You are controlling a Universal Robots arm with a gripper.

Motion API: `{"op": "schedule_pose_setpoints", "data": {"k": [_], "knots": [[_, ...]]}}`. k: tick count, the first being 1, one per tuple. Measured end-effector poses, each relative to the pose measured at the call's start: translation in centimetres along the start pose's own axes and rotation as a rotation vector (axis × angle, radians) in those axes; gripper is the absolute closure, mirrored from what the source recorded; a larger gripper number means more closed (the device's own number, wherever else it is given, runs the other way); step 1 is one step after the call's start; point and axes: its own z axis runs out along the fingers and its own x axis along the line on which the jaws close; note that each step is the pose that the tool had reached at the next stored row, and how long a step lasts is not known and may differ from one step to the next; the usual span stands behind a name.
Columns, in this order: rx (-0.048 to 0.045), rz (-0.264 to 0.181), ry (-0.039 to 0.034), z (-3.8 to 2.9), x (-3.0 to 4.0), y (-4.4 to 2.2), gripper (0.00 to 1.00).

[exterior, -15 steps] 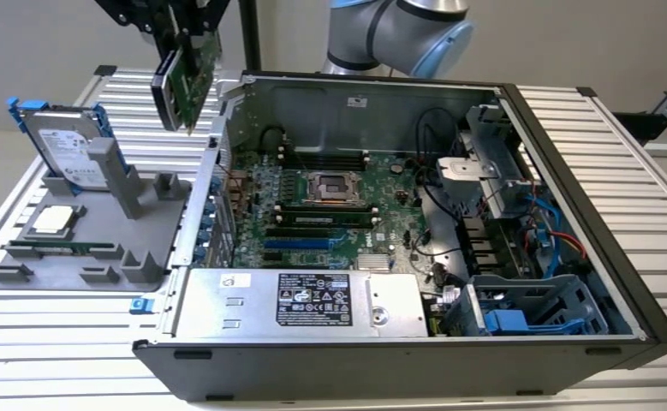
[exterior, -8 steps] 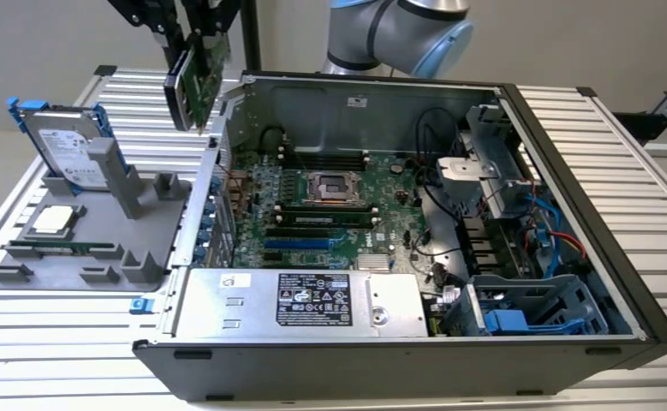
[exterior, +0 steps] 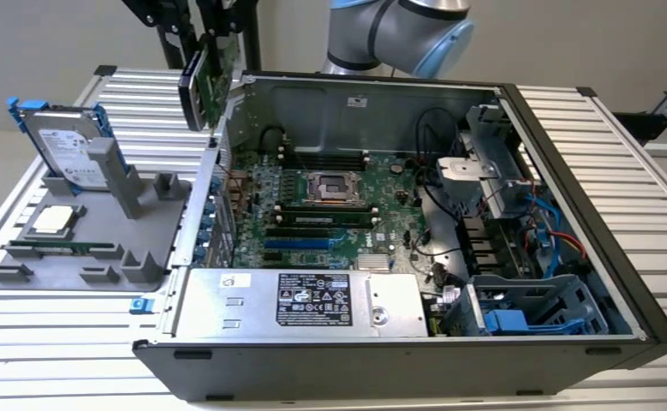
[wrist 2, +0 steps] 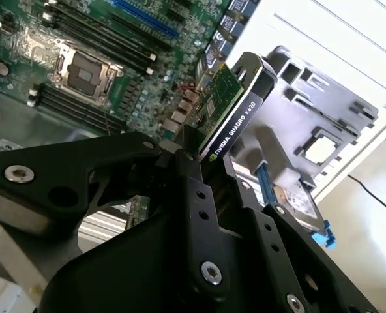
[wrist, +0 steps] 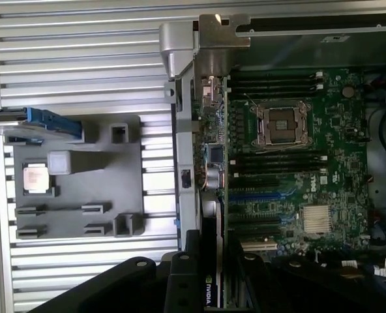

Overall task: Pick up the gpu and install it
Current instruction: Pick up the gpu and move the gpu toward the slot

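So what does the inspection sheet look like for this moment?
Surface: slatted metal table, with an open case lying on it.
Job's things: gpu is in the air over the case wall at the exterior view's left, not seated. The blue slot is bare.
Clutter: grey fixture beside the case, holding an upright drive, a CPU and a memory stick.
Grippers: pincer is shut on the gpu.
Cables: black, blue and red cables inside the case at the exterior view's right.
Surroundings: pale wall, with the arm behind the case.
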Motion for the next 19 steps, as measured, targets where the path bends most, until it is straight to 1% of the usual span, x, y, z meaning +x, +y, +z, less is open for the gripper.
{"op": "schedule_pose_setpoints", "data": {"k": [19], "knots": [[0.0,0.0,0.0,0.05,-2.3,0.16,1.0]]}}
